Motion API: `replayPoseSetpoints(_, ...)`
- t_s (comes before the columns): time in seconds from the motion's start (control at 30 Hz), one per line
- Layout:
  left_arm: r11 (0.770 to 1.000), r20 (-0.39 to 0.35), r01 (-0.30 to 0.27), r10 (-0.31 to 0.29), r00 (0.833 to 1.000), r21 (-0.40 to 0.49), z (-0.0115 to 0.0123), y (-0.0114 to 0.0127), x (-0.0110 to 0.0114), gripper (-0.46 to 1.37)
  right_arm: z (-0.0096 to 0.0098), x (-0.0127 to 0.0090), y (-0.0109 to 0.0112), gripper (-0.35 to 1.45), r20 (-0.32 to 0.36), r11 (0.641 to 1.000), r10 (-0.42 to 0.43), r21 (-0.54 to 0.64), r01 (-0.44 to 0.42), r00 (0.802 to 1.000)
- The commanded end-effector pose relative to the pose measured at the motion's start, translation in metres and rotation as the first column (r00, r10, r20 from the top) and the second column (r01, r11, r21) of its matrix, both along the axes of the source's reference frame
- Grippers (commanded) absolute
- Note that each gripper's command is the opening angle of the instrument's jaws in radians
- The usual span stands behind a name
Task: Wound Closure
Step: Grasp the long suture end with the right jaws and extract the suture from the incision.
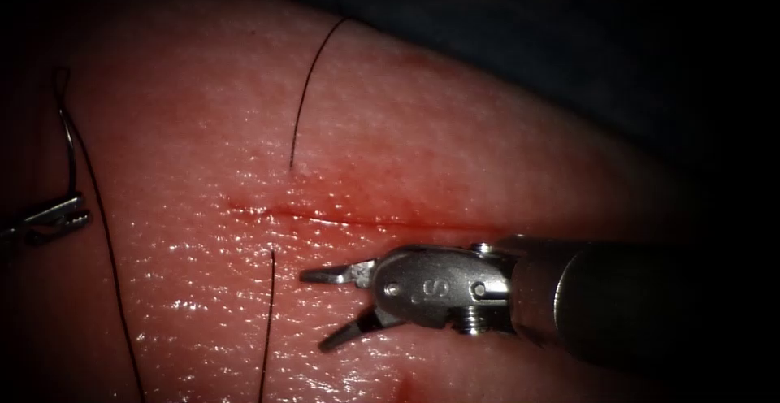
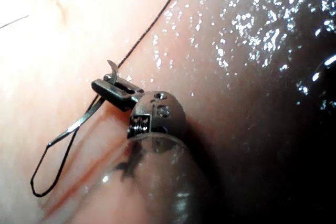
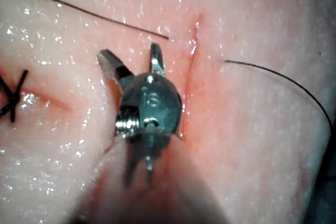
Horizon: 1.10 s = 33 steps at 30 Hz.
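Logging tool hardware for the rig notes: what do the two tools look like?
Right tool: grey metal, two slim tapered jaws on a rounded clevis stamped "S", with pivot pins and a screw, then a dark smooth shaft. Left tool: short dark jaws with a slot, a domed metal wrist with a round pin and a small ribbed part, and a dark shaft.

The left tool (image 1: 61,214) is cut off by the endoscope view's left edge, its shaft lost in shadow. The needle (image 1: 71,149) is plainly visible above it. The thread (image 1: 268,330) runs off the bottom edge, its middle hidden inside the tissue (image 1: 455,159).
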State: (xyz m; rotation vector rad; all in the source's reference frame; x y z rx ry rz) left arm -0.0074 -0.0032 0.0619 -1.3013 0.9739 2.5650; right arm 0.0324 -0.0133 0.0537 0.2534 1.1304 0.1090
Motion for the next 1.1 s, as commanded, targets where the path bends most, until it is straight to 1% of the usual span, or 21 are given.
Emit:
replayPoseSetpoints(0.03, 1.000, -0.001, -0.004, 0.004, 1.000, 0.003, 0.0000, 0.0000, 0.0000, -0.35, 0.0002, 0.0001, 0.0001, 1.27, -0.006, 1.000, 0.005, -0.003, -0.005, 1.000)
replayPoseSetpoints(0.1, 1.000, -0.001, -0.004, 0.004, 1.000, 0.003, 0.0000, 0.0000, 0.0000, -0.35, 0.0007, 0.0003, 0.0002, 1.28, -0.020, 1.000, 0.023, -0.004, -0.023, 1.000)
replayPoseSetpoints(0.27, 1.000, -0.001, -0.004, 0.004, 1.000, 0.003, 0.0000, 0.0000, 0.0000, -0.35, 0.0016, 0.0009, 0.0008, 1.30, -0.032, 0.997, 0.018, -0.072, -0.020, 0.999)
replayPoseSetpoints(0.4, 1.000, -0.001, -0.004, 0.004, 1.000, 0.003, 0.0000, 0.0000, 0.0000, -0.35, 0.0021, 0.0014, 0.0016, 1.32, -0.061, 0.992, 0.032, -0.122, -0.039, 0.998)
replayPoseSetpoints(0.57, 1.000, -0.001, -0.004, 0.004, 1.000, 0.003, 0.0000, 0.0000, 0.0000, -0.35, 0.0027, 0.0022, 0.0021, 1.35, -0.072, 0.985, 0.038, -0.165, -0.050, 0.997)
replayPoseSetpoints(0.73, 1.000, -0.001, -0.004, 0.004, 1.000, 0.003, 0.0000, 0.0000, 0.0000, -0.35, 0.0032, 0.0033, 0.0019, 1.35, -0.066, 0.981, 0.048, -0.186, -0.059, 0.997)
replayPoseSetpoints(0.87, 1.000, -0.001, -0.004, 0.004, 1.000, 0.003, 0.0000, 0.0000, 0.0000, -0.35, 0.0036, 0.0044, 0.0015, 1.34, -0.076, 0.980, 0.028, -0.194, -0.043, 0.997)
replayPoseSetpoints(1.1, 1.000, -0.001, -0.004, 0.004, 1.000, 0.003, -0.0001, 0.0000, 0.0000, -0.35, 0.0038, 0.0056, 0.0009, 1.33, -0.090, 0.981, 0.007, -0.191, -0.024, 0.996)
